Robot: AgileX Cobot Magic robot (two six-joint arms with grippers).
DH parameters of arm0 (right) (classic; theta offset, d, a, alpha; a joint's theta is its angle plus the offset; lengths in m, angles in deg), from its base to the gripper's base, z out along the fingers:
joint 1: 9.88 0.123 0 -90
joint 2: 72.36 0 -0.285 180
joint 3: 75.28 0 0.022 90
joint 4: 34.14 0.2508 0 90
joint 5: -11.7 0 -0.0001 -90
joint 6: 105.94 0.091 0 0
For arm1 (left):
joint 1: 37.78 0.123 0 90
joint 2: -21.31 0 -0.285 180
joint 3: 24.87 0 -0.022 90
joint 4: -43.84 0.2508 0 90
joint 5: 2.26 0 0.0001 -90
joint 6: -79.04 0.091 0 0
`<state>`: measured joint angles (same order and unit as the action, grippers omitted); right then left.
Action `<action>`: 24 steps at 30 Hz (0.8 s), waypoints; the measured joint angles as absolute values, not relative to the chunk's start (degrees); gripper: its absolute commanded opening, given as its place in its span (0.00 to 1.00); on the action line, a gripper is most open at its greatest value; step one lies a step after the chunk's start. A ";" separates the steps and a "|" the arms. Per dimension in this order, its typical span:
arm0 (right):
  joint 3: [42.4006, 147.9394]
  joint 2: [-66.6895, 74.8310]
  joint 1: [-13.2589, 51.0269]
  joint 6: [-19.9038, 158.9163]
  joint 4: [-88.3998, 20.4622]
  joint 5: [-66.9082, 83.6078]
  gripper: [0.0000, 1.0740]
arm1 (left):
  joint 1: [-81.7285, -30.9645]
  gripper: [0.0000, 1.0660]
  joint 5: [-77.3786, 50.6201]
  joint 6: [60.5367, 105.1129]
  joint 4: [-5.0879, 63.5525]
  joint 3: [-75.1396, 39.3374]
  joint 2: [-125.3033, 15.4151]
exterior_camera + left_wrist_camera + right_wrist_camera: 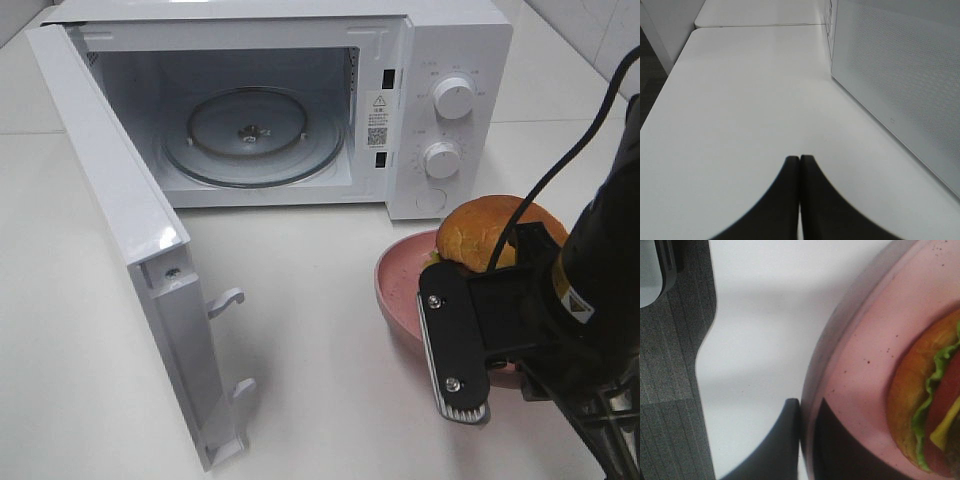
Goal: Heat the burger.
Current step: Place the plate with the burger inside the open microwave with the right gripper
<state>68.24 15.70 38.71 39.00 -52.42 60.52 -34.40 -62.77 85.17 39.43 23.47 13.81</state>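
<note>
The burger (490, 235) sits on the pink plate (395, 290), at about four o'clock from the glass turntable (250, 135) of the open microwave (450, 60) (its door (120, 230) swung out toward seven o'clock). The right gripper (807, 440) pinches the plate's rim between narrow fingers, near the plate's six o'clock. The left gripper (799, 165) hangs over the white table (740, 100) beside a perforated panel (900, 75), fingers pressed together, holding nothing.
</note>
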 measured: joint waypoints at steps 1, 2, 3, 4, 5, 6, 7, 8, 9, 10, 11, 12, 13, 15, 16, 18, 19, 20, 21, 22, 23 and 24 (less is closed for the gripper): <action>68.24 15.70 38.71 39.00 -52.42 60.52 0.00 | -34.40 0.00 -62.77 85.17 39.43 23.47 13.81; 68.24 15.70 38.71 39.23 -52.65 60.35 0.00 | -34.40 0.00 -62.77 85.17 39.43 23.47 13.81; 68.24 15.70 38.71 39.23 -52.65 60.35 0.00 | -34.40 0.00 -62.77 85.17 39.43 23.47 13.81; 68.24 15.70 38.71 39.63 -52.65 60.17 0.00 | -34.40 0.00 -62.77 85.17 39.43 23.47 13.81; 68.24 15.70 38.71 39.63 -52.65 60.17 0.00 | -34.40 0.00 -62.77 85.17 39.43 23.47 13.81; 68.24 15.70 38.71 40.43 -52.65 60.06 0.00 | -34.40 0.00 -62.77 85.17 39.43 23.47 13.81; 68.24 15.70 38.71 40.49 -52.65 59.77 0.00 | -34.40 0.00 -62.77 85.17 39.43 23.47 13.81; 68.24 15.70 38.71 40.49 -52.65 59.77 0.00 | -34.40 0.00 -62.77 85.17 39.43 23.47 13.81; 68.24 15.70 38.71 39.63 -52.65 59.03 0.00 | -34.40 0.00 -62.77 85.17 39.43 23.47 13.81; 68.24 15.70 38.71 39.63 -52.65 59.03 0.00 | -34.40 0.00 -62.77 85.17 39.43 23.47 13.81; 68.24 15.70 38.71 37.28 -52.65 57.88 0.00 | -34.40 0.00 -62.77 85.17 39.43 23.47 13.81; 68.24 15.70 38.71 37.28 -52.65 57.88 0.00 | -34.40 0.00 -62.77 85.17 39.43 23.47 13.81; 68.24 15.70 38.71 35.85 -52.65 57.02 0.00 | -34.40 0.00 -62.77 85.17 39.43 23.47 13.81; 68.24 15.70 38.71 33.27 -52.65 55.19 0.00 | -34.40 0.00 -62.77 85.17 39.43 23.47 13.81; 68.24 15.70 38.71 30.69 -52.65 52.78 0.00 | -34.40 0.00 -62.77 85.17 39.43 23.47 13.81; 68.24 15.70 38.71 28.28 -52.70 50.55 0.00 | -34.40 0.00 -62.77 85.17 39.43 23.47 13.81; 68.24 15.70 38.71 28.28 -52.70 50.55 0.00 | -34.40 0.00 -62.77 85.17 39.43 23.47 13.81; 68.24 15.70 38.71 27.08 -52.70 49.40 0.00 | -34.40 0.00 -62.77 85.17 39.43 23.47 13.81; 68.24 15.70 38.71 27.08 -52.70 49.40 0.00 | -34.40 0.00 -62.77 85.17 39.43 23.47 13.81; 68.24 15.70 38.71 24.84 -52.88 47.28 0.00 | -34.40 0.00 -62.77 85.17 39.43 23.47 13.81; 68.24 15.70 38.71 23.01 -52.93 45.33 0.00 | -34.40 0.00 -62.77 85.17 39.43 23.47 13.81; 68.24 15.70 38.71 23.01 -52.93 45.33 0.00 | -34.40 0.00 -62.77 85.17 39.43 23.47 13.81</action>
